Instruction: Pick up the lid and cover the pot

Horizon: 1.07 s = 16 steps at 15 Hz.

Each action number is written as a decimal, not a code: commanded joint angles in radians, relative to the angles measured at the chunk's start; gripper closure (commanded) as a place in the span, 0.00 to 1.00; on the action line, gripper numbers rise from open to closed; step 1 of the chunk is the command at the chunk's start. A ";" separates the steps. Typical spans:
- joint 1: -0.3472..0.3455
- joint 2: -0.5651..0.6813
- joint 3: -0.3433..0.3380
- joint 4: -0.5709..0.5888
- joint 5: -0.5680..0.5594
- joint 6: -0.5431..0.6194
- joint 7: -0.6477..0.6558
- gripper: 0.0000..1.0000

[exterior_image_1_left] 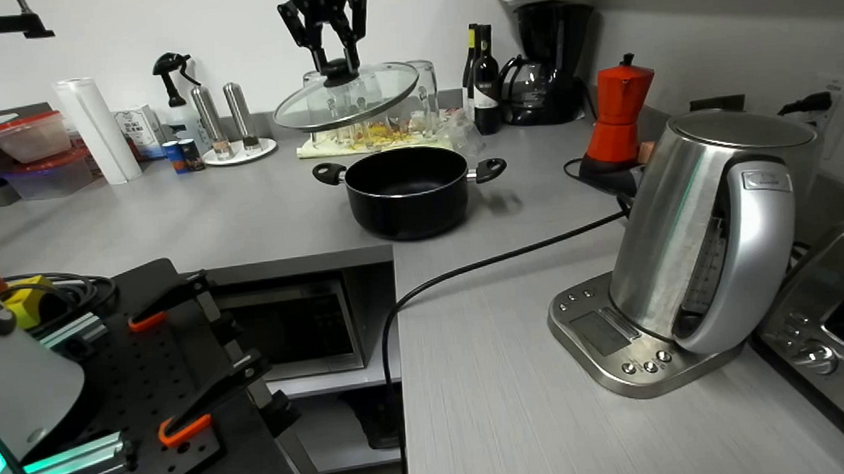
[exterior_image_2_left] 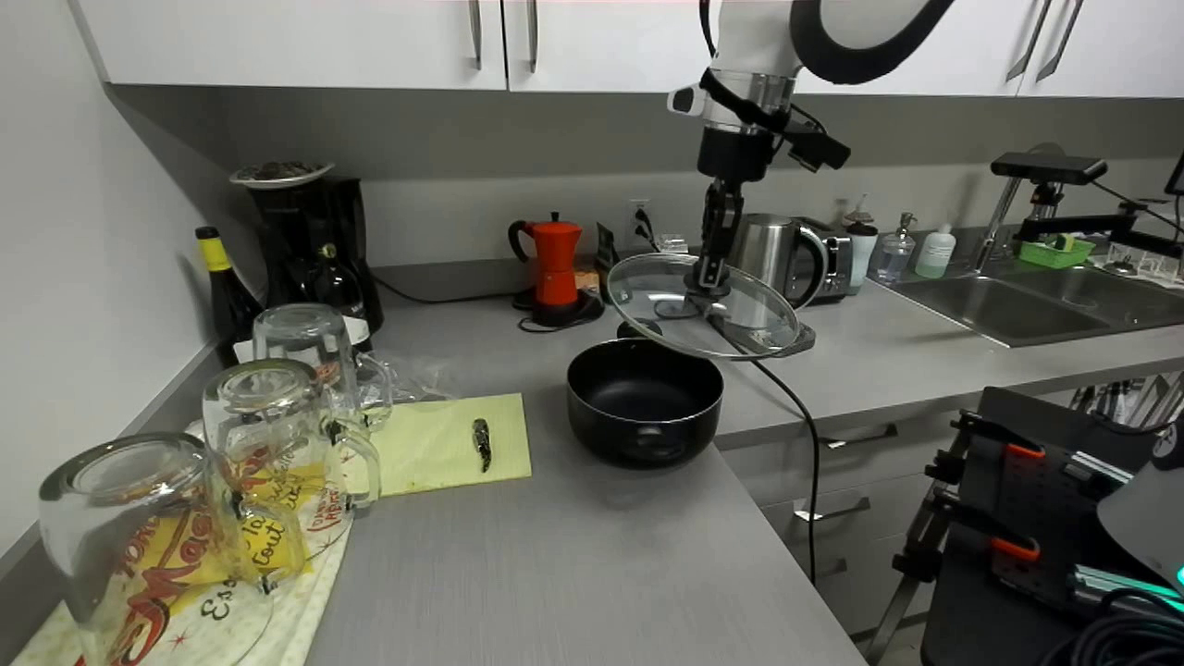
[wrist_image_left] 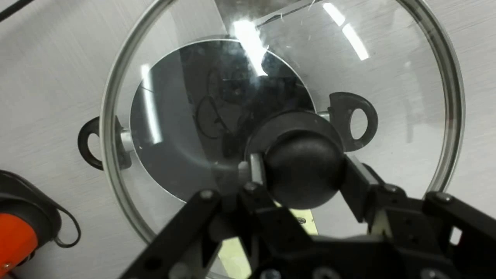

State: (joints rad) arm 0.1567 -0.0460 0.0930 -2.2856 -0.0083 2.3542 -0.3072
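Observation:
My gripper (exterior_image_1_left: 337, 64) is shut on the dark knob of the glass lid (exterior_image_1_left: 347, 103) and holds it in the air. The gripper also shows in an exterior view (exterior_image_2_left: 710, 270) and in the wrist view (wrist_image_left: 303, 169). The lid (exterior_image_2_left: 689, 316) is tilted, higher at its right edge in an exterior view (exterior_image_1_left: 404, 72). The black pot (exterior_image_1_left: 408, 208) stands uncovered on the counter below, near the counter's inner corner. The lid is apart from the pot (exterior_image_2_left: 643, 421) and off to one side of its centre. In the wrist view the pot (wrist_image_left: 166, 104) shows through the lid's glass (wrist_image_left: 410, 73).
Upturned glass mugs (exterior_image_2_left: 268, 416) stand on a cloth beside a yellow cloth (exterior_image_2_left: 435, 444). A red moka pot (exterior_image_1_left: 622, 96), steel kettle (exterior_image_1_left: 667, 233) and toaster (exterior_image_1_left: 831, 319) stand on the counter. A black cable (exterior_image_1_left: 480, 256) runs across the counter and over its edge.

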 commanded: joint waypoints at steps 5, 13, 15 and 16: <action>-0.048 0.246 0.006 0.306 0.023 -0.136 -0.034 0.75; -0.068 0.419 0.020 0.448 0.009 -0.178 -0.023 0.75; -0.069 0.448 0.023 0.464 0.007 -0.176 -0.022 0.75; -0.068 0.461 0.022 0.471 0.004 -0.176 -0.019 0.75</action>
State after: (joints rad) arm 0.1027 0.3762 0.0998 -1.8791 -0.0022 2.2220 -0.3195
